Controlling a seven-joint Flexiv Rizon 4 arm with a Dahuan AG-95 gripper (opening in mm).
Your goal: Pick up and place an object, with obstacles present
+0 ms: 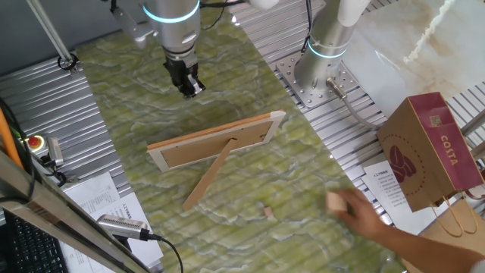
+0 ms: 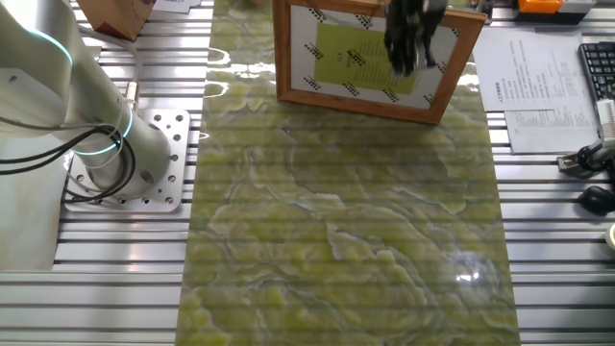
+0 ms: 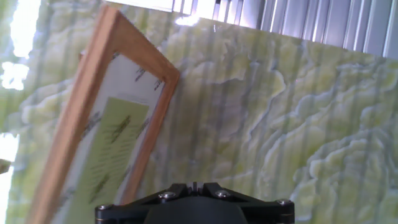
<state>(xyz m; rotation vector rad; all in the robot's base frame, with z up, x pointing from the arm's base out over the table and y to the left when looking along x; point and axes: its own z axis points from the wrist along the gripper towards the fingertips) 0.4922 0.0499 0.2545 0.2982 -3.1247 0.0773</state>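
Observation:
The obstacle, a light wooden picture frame (image 1: 220, 140), stands on the green marbled mat (image 1: 250, 76), its back and long flat prop leg (image 1: 208, 176) showing. In the other fixed view its printed front (image 2: 356, 98) faces the camera. My gripper (image 1: 189, 85) hangs above the mat on the front side of the frame, apart from it, fingers together and holding nothing. It appears blurred before the frame (image 2: 408, 43). The hand view shows the frame's corner (image 3: 78, 102) at left and only the gripper's body (image 3: 194, 185). A small wooden block (image 1: 267, 213) lies on the mat behind the frame.
A person's hand (image 1: 379, 224) holding a pale block (image 1: 337, 202) reaches in over the mat's near right corner. The arm's base (image 1: 322, 61) is bolted to the ribbed metal table. A brown Costa paper bag (image 1: 432, 152), papers and a keyboard (image 2: 598, 72) lie around.

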